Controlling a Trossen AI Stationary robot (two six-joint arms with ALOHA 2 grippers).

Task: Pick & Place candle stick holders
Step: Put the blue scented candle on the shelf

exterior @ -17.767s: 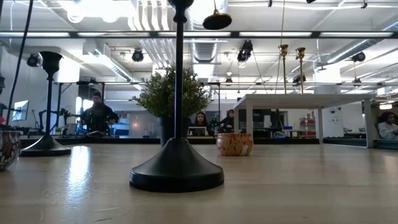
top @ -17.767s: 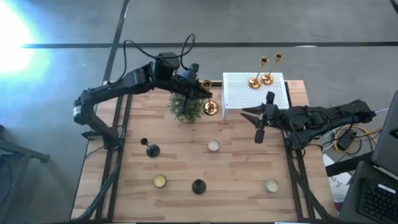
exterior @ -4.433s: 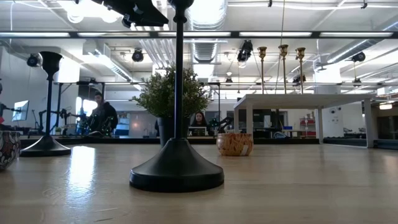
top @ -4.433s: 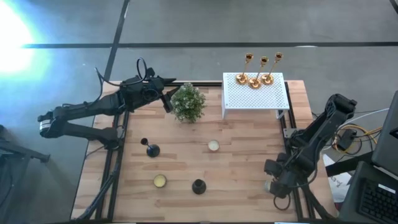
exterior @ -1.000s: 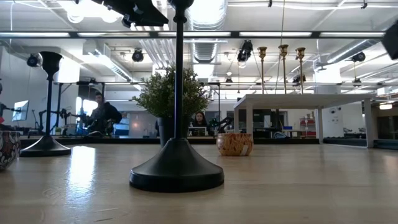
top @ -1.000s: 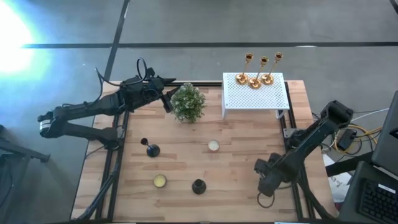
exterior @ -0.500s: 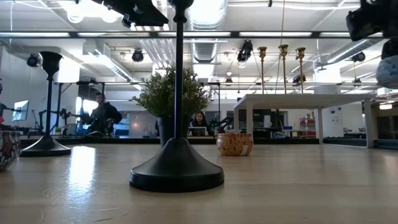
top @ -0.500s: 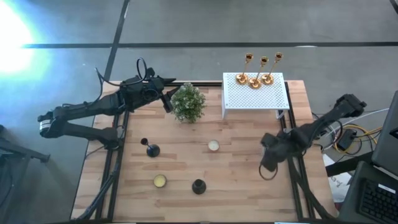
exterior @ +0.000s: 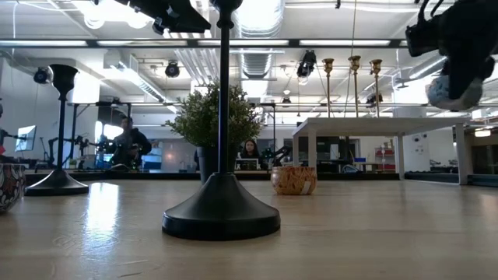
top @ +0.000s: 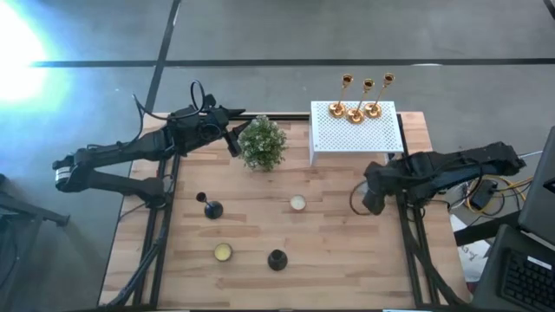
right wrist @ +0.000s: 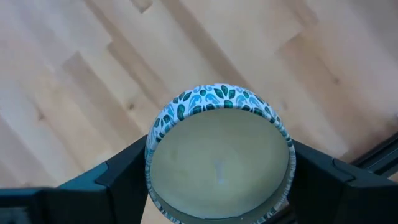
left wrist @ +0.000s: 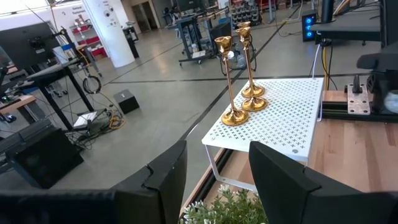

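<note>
Gripping a round leaf-patterned candle tin [right wrist: 219, 155] between its fingers, the right gripper [top: 375, 192] is hanging above the table [top: 329, 260] at about 3 o'clock, just below the white perforated box [top: 355, 130]. Three gold candle stick holders [top: 355, 111] are standing on that box at 1 o'clock. Two black candle stick holders [top: 212, 208] are sitting toward 8 and 6 o'clock. The left gripper [left wrist: 214, 180] is idling partly open and empty at 11 o'clock, beside the potted plant [top: 263, 144].

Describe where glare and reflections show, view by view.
High view: a white flare washes out the floor at the left edge. Low view: ceiling lights blow out and the wooden table reflects them. Left wrist view: the gold candlestick holders gleam.
</note>
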